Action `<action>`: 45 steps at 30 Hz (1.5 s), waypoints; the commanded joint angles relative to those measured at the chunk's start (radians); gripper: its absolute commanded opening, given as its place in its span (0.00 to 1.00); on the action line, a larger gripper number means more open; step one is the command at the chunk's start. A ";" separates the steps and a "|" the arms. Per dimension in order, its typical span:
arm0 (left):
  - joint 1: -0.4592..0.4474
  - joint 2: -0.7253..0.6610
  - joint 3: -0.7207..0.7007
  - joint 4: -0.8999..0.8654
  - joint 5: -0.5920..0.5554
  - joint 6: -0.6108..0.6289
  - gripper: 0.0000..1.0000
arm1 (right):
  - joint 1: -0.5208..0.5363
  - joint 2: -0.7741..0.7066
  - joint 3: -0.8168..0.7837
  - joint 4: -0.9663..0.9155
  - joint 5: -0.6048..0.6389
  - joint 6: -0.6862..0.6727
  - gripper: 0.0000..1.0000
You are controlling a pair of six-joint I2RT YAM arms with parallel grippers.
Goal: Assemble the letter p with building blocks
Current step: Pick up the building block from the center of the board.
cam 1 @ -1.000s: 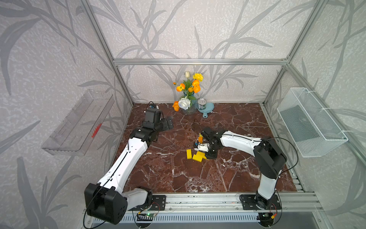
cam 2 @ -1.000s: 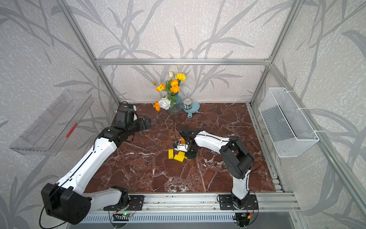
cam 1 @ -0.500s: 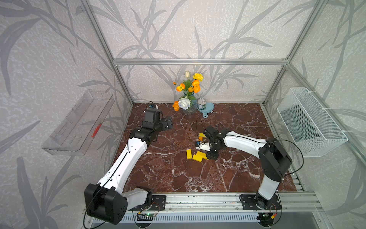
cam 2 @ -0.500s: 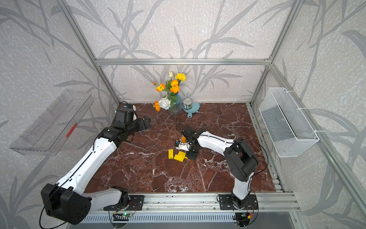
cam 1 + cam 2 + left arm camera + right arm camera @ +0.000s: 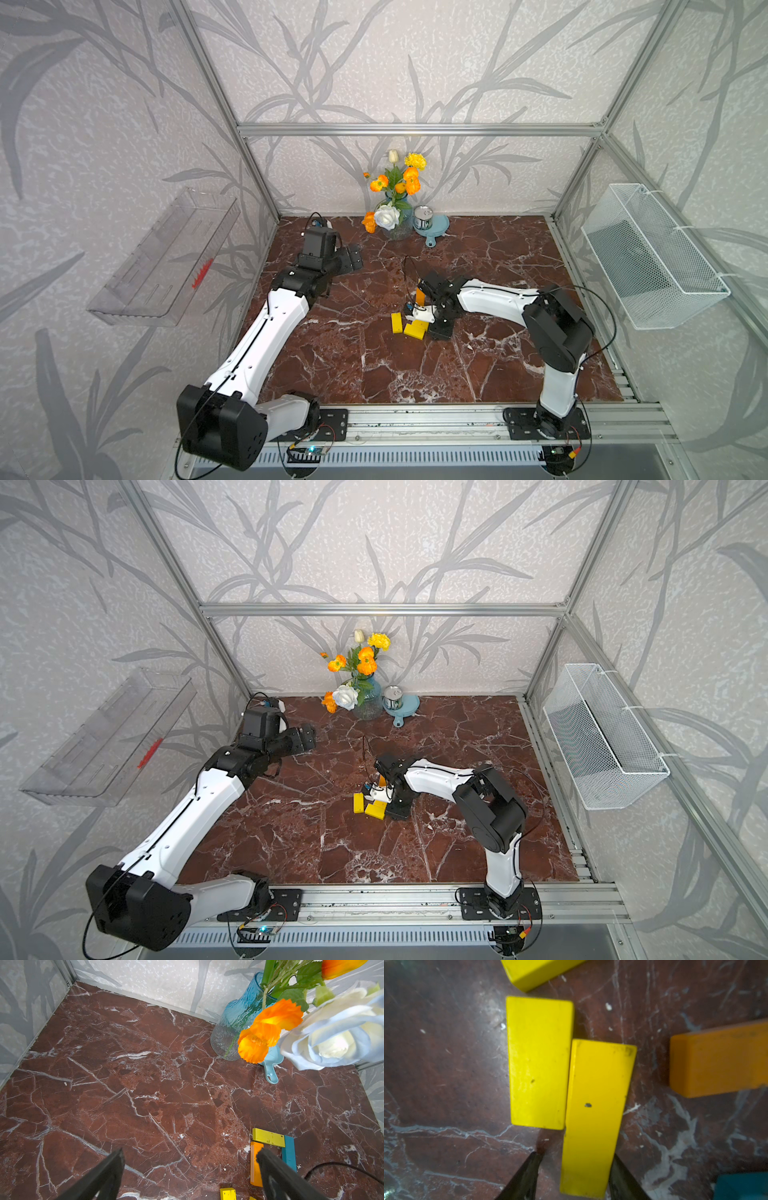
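Observation:
The building blocks lie mid-table in both top views: a yellow bar [image 5: 397,323], a second yellow bar [image 5: 415,329] and an orange bar [image 5: 420,297]. In the left wrist view a yellow bar [image 5: 268,1137], a teal bar [image 5: 288,1152] and the orange bar [image 5: 254,1163] meet at right angles, a part of the letter p. My right gripper [image 5: 576,1156] points down over the blocks, open, straddling a flat-lying yellow bar [image 5: 593,1105]; one finger touches its side, the other stands off. Another yellow bar [image 5: 538,1064] lies alongside. My left gripper [image 5: 190,1153] hovers open and empty at the back left.
A blue glass vase of flowers [image 5: 395,216] stands at the back wall, with a tin can [image 5: 423,218] on a light-blue dish [image 5: 436,232] beside it. A clear shelf [image 5: 166,257] hangs on the left wall and a white wire basket [image 5: 652,257] on the right.
The right gripper's jaws have opened wider, and it now stands over the yellow bar on the table. The left arm has not moved.

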 commanded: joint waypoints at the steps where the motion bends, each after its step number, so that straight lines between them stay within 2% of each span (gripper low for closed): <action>1: 0.005 -0.013 0.007 0.007 0.007 0.005 1.00 | 0.006 0.020 0.027 0.009 0.006 0.010 0.52; 18: 0.015 -0.019 0.005 0.009 0.011 0.007 1.00 | 0.004 0.026 0.037 -0.037 0.043 -0.020 0.34; 27: 0.018 -0.030 0.004 0.010 0.011 0.009 1.00 | -0.055 -0.050 -0.003 -0.053 0.061 -0.057 0.33; 32: 0.020 -0.027 0.002 0.013 0.022 0.007 1.00 | -0.098 -0.099 -0.021 -0.052 0.030 -0.092 0.33; 45: 0.023 -0.028 0.001 0.018 0.040 0.004 1.00 | -0.125 -0.036 0.043 -0.068 0.058 -0.129 0.32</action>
